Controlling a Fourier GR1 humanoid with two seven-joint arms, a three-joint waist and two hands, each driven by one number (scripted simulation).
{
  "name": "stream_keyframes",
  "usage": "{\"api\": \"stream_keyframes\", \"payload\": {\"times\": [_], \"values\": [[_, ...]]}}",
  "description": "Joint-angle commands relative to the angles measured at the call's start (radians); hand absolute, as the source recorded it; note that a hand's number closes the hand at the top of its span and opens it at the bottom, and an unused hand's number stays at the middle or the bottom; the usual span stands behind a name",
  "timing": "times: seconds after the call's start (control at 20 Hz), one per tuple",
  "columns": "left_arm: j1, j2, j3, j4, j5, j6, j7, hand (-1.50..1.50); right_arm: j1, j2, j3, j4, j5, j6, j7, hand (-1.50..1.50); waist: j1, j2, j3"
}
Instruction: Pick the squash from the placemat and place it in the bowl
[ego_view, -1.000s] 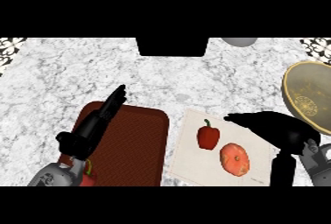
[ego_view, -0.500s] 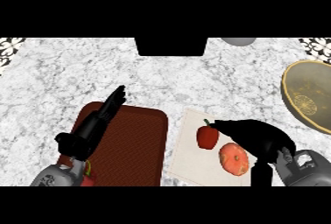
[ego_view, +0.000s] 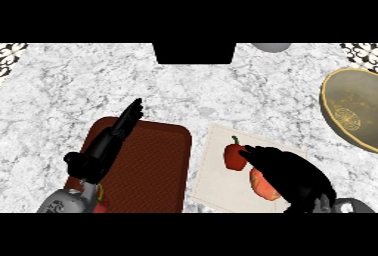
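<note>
light: you get bright, even light on the marble counter (ego_view: 184, 90) | shadows: faint, none sharp | glare: none | dark spots: black hand (ego_view: 291, 175) at 5 o'clock reads as a flat shape | distortion: bowl (ego_view: 354, 112) at 3 o'clock looks stretched

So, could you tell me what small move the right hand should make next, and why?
Probably lower and curl the right hand round the orange squash: it hovers over the squash on the placemat, fingertips near the red pepper, holding nothing, and the bowl holds nothing visible.
</note>
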Motion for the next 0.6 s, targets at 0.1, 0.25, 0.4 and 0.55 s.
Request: {"api": "stream_keyframes", "payload": {"times": [0.1,0.25,0.4,0.55], "values": [[0.043,0.031,0.053,-0.058,0.011,-0.060,0.018,0.00,0.088,-0.019,0.005,-0.045,0.192,-0.057,-0.084,-1.50,0.003,-0.001,0.000],[-0.053,-0.020,0.063,-0.023,-0.003,-0.041,0.092,0.00,0.091,-0.028,-0.001,0.073,0.292,-0.114,-0.206,-1.50,0.001,0.001,0.001],[0.001,-0.024,0.087,-0.003,-0.007,-0.097,0.029,0.00,0.052,0.016,-0.090,0.076,0.265,-0.032,-0.183,-1.50,0.002,0.001,0.000],[-0.022,-0.071,0.061,-0.024,-0.061,-0.055,0.071,0.00,0.063,0.037,-0.094,0.181,0.325,-0.079,-0.262,-1.50,0.003,0.001,0.000]]}}
